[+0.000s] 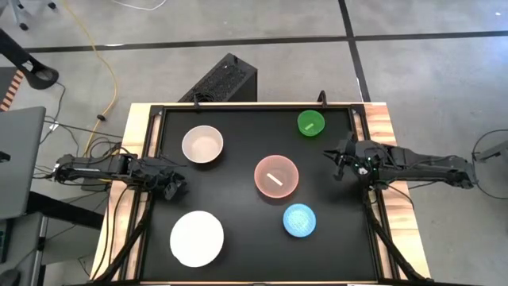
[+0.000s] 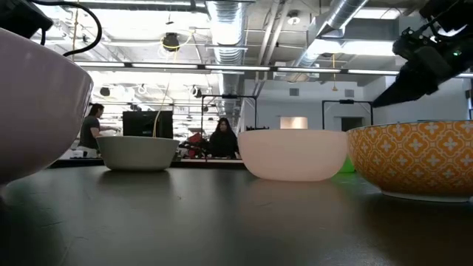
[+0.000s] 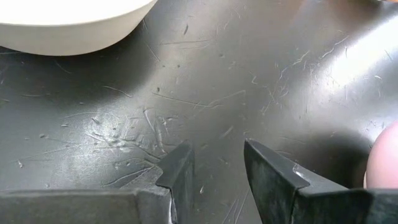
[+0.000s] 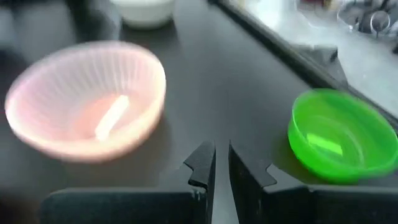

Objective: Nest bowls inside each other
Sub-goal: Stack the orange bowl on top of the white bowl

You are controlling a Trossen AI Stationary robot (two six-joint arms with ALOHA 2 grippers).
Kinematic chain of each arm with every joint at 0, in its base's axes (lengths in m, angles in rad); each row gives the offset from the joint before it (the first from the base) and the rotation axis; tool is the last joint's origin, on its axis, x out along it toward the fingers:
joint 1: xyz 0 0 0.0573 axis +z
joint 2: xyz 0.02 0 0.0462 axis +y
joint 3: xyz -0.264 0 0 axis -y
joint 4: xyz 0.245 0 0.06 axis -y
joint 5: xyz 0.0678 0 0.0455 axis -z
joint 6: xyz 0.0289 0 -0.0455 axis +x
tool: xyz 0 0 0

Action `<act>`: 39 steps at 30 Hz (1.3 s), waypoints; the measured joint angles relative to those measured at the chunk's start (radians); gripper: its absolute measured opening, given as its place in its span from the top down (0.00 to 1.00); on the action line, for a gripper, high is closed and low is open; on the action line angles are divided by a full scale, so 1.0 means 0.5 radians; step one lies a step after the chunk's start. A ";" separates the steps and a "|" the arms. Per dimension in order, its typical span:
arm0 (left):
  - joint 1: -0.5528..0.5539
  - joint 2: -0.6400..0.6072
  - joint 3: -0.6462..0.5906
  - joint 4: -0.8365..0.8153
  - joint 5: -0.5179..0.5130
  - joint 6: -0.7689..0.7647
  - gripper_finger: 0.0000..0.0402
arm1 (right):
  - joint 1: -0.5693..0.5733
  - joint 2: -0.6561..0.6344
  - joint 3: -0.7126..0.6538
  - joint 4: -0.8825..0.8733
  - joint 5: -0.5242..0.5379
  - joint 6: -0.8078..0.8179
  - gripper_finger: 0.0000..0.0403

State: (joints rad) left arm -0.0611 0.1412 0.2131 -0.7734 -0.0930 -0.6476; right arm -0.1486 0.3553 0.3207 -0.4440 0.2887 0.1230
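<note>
Five bowls sit upright and apart: white (image 1: 197, 237), cream (image 1: 202, 144), pink (image 1: 276, 176), blue (image 1: 299, 220), green (image 1: 310, 123).
</note>
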 joint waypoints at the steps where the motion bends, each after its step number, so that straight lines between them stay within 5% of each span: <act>1: 0.000 0.000 0.000 0.000 0.000 0.000 0.68 | 0.000 0.000 -0.010 0.109 -0.001 0.001 0.84; 9: 0.000 0.000 0.000 0.000 -0.001 -0.001 0.68 | -0.039 0.100 -0.015 1.272 0.035 0.296 0.84; 14: 0.000 0.000 0.000 0.000 0.000 -0.001 0.68 | -0.081 0.366 0.037 1.655 -0.292 0.405 0.84; 23: 0.000 -0.001 0.000 -0.001 -0.001 -0.001 0.68 | -0.048 1.146 0.511 0.993 -0.331 0.537 0.79; 32: 0.000 0.000 0.000 -0.001 0.000 -0.001 0.68 | -0.008 1.810 1.302 -0.140 -0.327 0.545 0.49; 39: 0.000 0.000 0.000 -0.001 -0.001 0.000 0.68 | -0.007 2.218 1.580 -0.402 -0.320 0.528 0.37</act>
State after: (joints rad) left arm -0.0608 0.1413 0.2133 -0.7738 -0.0933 -0.6476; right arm -0.1523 1.4644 1.1106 -0.6448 0.1286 0.3869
